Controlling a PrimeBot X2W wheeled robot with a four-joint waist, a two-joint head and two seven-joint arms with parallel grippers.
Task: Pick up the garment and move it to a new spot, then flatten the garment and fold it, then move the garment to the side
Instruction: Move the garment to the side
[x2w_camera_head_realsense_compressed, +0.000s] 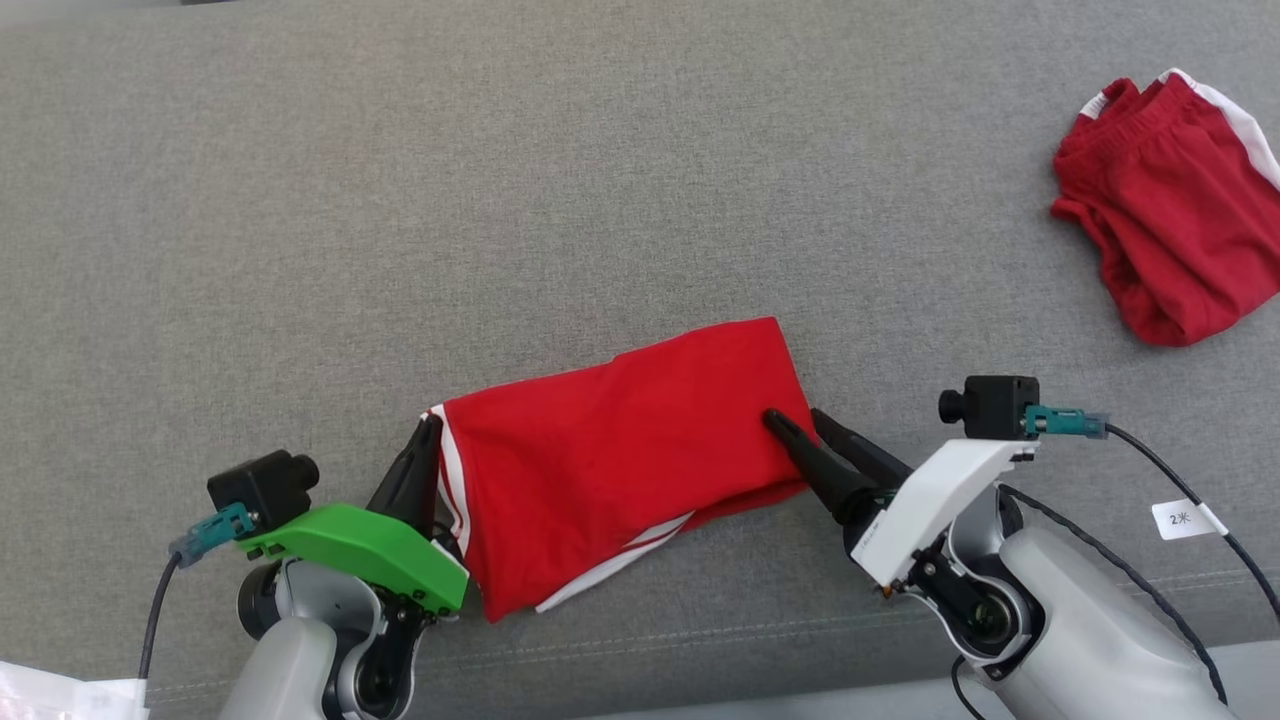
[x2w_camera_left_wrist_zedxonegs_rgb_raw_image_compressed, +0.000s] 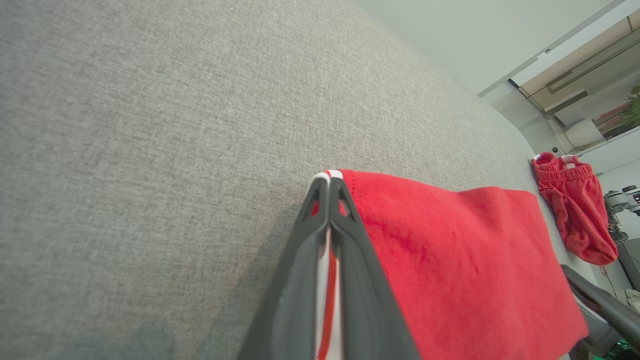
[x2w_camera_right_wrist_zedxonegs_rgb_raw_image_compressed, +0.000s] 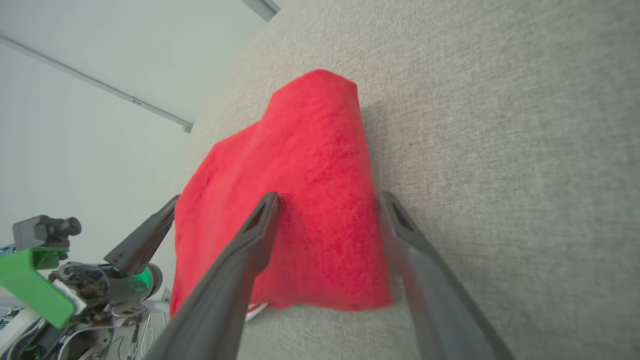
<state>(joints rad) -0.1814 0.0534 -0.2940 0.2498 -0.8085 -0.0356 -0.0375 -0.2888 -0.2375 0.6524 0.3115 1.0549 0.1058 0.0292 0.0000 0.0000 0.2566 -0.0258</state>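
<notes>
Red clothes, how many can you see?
2. The folded garment lies in the middle, one edge pinched in the left claw. The crumpled garment sits at the far right. None seems hidden.

The broad grey woven surface (x2w_camera_head_realsense_compressed: 400, 200) is coarse cloth, matt and nubbly. The folded red garment with white trim (x2w_camera_head_realsense_compressed: 620, 450) is soft matt knit, finely meshed up close. The crumpled red shorts with white panel (x2w_camera_head_realsense_compressed: 1170, 200) look alike. The left gripper (x2w_camera_head_realsense_compressed: 432, 422) and right gripper (x2w_camera_head_realsense_compressed: 795, 415) have matt dark plastic fingers. The green wrist cover (x2w_camera_head_realsense_compressed: 350, 545) and white wrist cover (x2w_camera_head_realsense_compressed: 930, 500) are smooth plastic.
</notes>
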